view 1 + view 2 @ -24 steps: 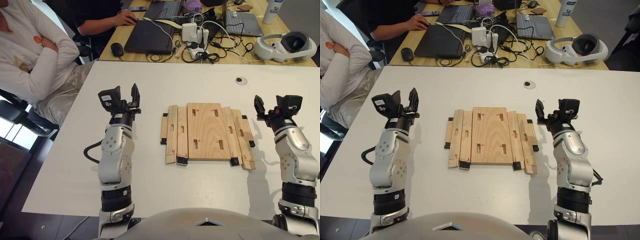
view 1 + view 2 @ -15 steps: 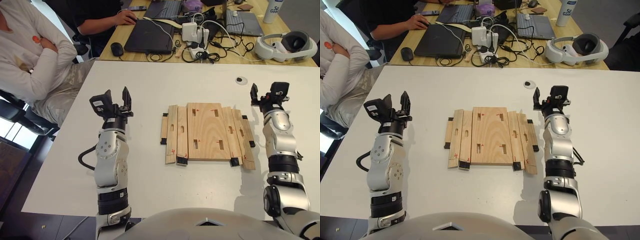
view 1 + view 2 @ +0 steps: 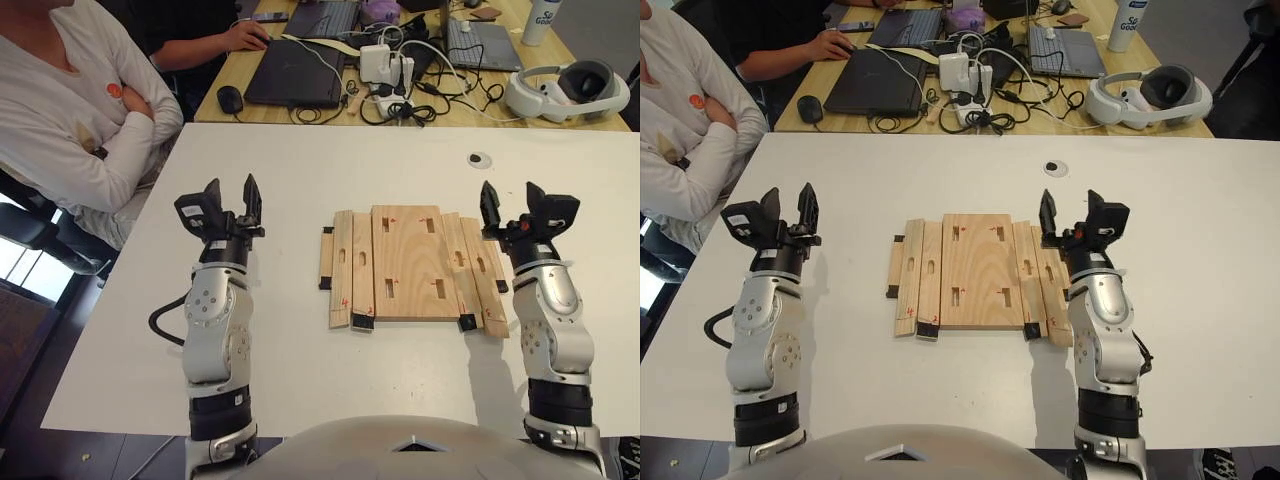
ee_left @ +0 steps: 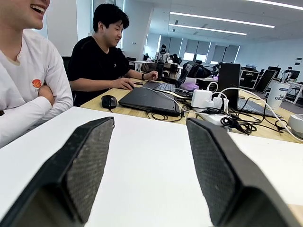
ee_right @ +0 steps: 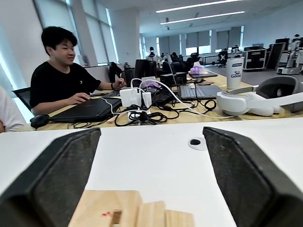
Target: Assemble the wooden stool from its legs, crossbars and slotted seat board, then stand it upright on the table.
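L claw (image 3: 229, 204): fingers apart, nothing between, pads (image 4: 89, 171) facing each other over bare table (image 3: 300, 165). It sits well to the left of the wood, wrist raised, pointing away from the robot. Prob. a ready pose, not a grasp. R claw (image 3: 516, 214): also spread wide, empty, raised over the far end of the right-hand slats (image 3: 482, 278). The wrist cam shows the slat ends (image 5: 130, 209) low in the gap between the fingers, so it looks lined up w/ that group, but it is not down on it. Outward from the claws: seat board (image 3: 410, 262) lies flat mid-table, slots up. Left-hand slats (image 3: 346, 268) lie flat along its left edge, the right-hand ones along its right edge, all touching or nearly so. Dark end caps show on some pieces. Can't tell legs from crossbars here. Judgement: pieces are laid flat and parallel so the outer ones can be taken from the sides, one claw per side, w/ the seat in the middle for last. Nothing joined yet, so assembly is at the start. Next is likely R claw going down on an outer right slat. Risk: neighbours are tight, so a finger may nudge the adjacent piece.
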`<state>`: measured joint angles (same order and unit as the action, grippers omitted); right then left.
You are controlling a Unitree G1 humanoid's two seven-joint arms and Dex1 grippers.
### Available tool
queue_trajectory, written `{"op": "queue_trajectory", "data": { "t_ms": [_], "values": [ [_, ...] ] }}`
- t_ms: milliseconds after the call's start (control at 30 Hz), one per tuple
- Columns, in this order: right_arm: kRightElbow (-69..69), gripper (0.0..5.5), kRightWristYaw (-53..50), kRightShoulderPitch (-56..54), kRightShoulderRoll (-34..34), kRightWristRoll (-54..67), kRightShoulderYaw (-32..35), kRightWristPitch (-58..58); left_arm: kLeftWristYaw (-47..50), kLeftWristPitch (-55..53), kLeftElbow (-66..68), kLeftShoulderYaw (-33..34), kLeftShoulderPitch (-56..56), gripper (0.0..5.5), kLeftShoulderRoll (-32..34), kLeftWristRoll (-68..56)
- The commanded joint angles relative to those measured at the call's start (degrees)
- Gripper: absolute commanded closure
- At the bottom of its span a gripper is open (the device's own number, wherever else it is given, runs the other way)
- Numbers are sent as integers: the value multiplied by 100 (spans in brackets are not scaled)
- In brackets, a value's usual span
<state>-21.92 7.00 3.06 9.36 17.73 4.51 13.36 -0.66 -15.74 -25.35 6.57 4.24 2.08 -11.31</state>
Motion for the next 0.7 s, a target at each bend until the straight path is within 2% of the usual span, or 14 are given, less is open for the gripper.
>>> {"op": "queue_trajectory", "data": {
  "t_ms": [33, 167, 300, 467, 700],
  "values": [
    [-762, 150, -364, 355, -317, -15, -294, 463, 65, -564, -430, -581, -112, 267, -202, -25],
    [-1124, 150, -509, 714, -497, -160, -690, 656, 114, -781, -500, -921, -113, 267, -322, 60],
    [-1314, 150, -445, 762, -296, -277, -868, 998, 102, -776, -585, -1232, 13, 267, -254, 324],
    [-1310, 150, -680, 191, -460, -397, -798, 1175, 195, -1112, -533, -1066, -176, 267, -228, 333],
    [-1333, 150, -851, 224, -810, -303, -842, 1325, 257, -1934, -765, -918, -140, 267, -234, 204]
  ]
}}
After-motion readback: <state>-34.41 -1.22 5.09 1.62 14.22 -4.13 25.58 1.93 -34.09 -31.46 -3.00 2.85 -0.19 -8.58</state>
